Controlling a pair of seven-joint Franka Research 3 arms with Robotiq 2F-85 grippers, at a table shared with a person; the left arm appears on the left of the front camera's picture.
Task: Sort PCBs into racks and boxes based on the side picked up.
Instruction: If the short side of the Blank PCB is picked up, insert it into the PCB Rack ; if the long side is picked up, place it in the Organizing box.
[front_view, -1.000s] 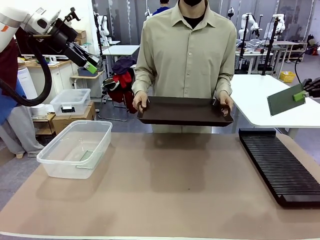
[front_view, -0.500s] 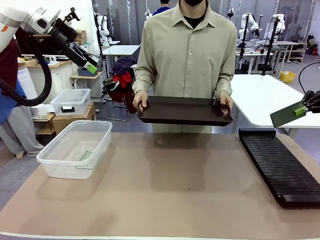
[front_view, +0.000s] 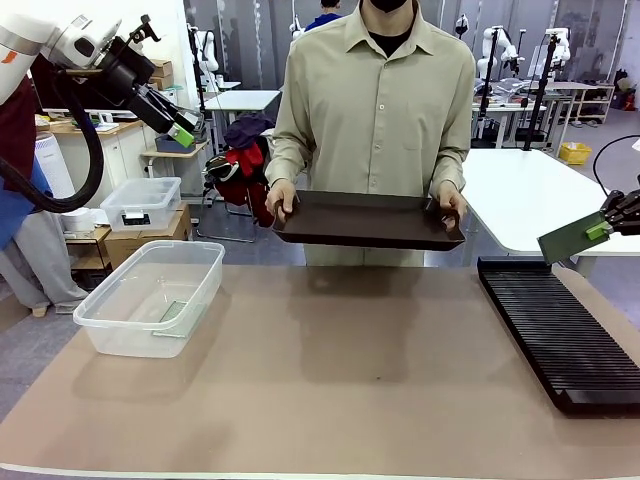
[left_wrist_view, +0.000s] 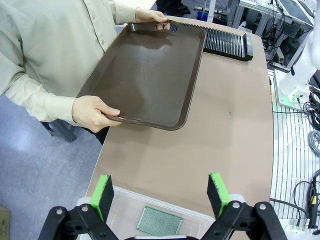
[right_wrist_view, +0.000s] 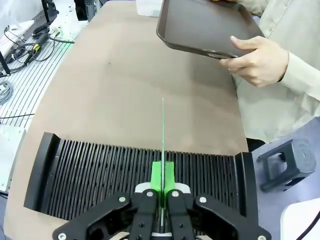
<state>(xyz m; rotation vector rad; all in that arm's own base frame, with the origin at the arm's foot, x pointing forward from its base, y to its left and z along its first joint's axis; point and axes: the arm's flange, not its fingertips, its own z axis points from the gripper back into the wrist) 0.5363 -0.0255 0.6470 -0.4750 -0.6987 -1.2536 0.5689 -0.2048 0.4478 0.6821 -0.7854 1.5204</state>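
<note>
PCB (front_view: 573, 238) is pinched edge-on in the right gripper (front_view: 604, 228) above the rack's (front_view: 560, 330) far end, so I'd line it up square with one slot before lowering, while the left gripper (left_wrist_view: 160, 192) hangs wide open over the tub (front_view: 150, 296) holding the other board (left_wrist_view: 160, 221).

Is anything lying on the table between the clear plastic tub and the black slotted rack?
No. In the front view the tan tabletop is bare between clear plastic tub and black slotted rack.

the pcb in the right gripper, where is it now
Front view, far right: the PCB is clamped in the right gripper, held in the air above the black rack's far end.
</note>
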